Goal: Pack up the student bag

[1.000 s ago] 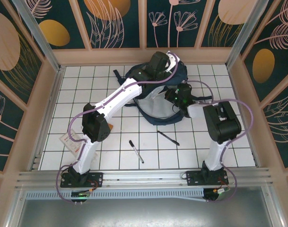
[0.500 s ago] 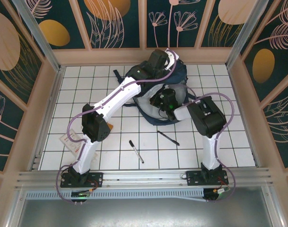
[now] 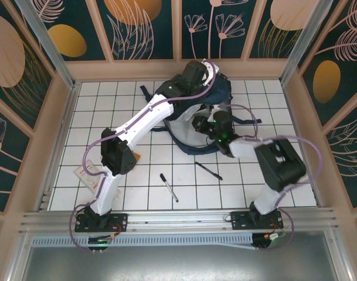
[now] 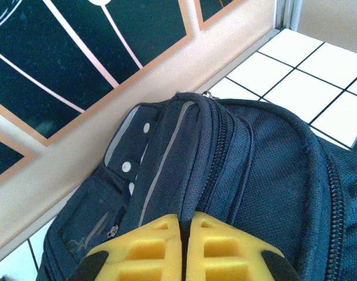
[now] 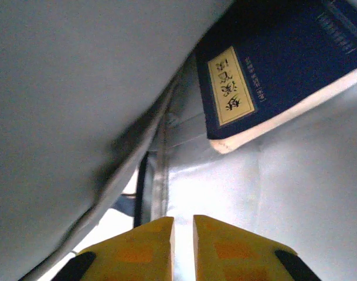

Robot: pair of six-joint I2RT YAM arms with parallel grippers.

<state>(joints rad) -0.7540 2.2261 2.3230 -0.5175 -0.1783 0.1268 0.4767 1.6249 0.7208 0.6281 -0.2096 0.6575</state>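
Two hazards. At the far middle of the worktop [image 3: 108, 117], student bag [image 3: 224, 89], mouth propped by left tool [image 4: 184, 218] pinched tight on its top seam [image 4: 193, 146]; could drop shut on any slip of that pinch. Inside, right tool [image 5: 183, 220] barely parted, empty, near blue book [image 5: 284, 58]; may snag the pale lining [image 5: 284, 193] or drag the book out on withdrawal.

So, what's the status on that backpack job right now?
Left tool shut on top seam of the student bag. Right tool inside the bag, slightly open, empty. Blue book lies inside. Two pens on the table.
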